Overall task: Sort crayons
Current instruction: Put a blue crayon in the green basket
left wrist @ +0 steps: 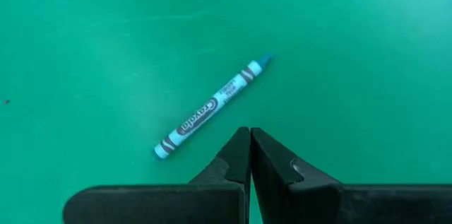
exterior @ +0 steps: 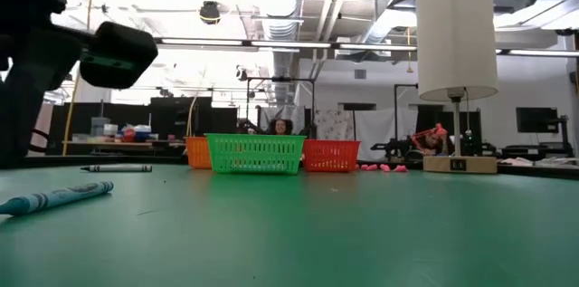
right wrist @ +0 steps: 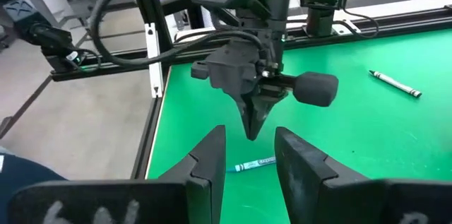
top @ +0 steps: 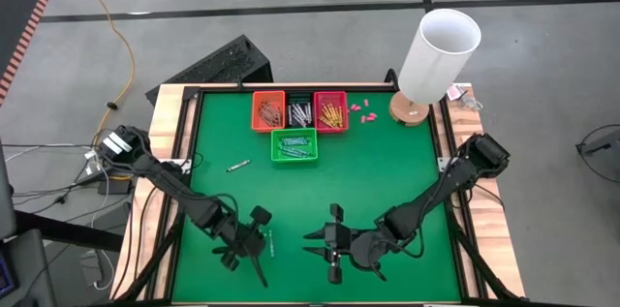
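Two loose crayons lay on the green worktop (top: pixel 387 167), apart from the sorted ones. A blue crayon (left wrist: pixel 212 108) lay flat near the front left, just beside the left hand (top: pixel 254 249), whose two fingers were pressed together with nothing between them; the tip hovered over the crayon's side, apart from it. In the right wrist view the same crayon (right wrist: pixel 254 164) showed beneath that downward-pointing hand. A grey crayon (top: pixel 238 165) lay farther back on the left, well apart from both hands and from the baskets.

Four baskets stood at the back of the worktop: an orange basket (top: pixel 268 110), a black basket (top: pixel 298 111) and a red basket (top: pixel 330 110) in a row, touching, each with crayons inside, and a green basket (top: pixel 294 145) just in front of the black one, holding teal crayons. Some pink bits (top: pixel 361 112) lay beside the red basket, near a lamp (top: pixel 436 55) at the back right corner.

The right hand (top: pixel 323 241) sat at the front centre, facing the left one, its fingers parted and empty.
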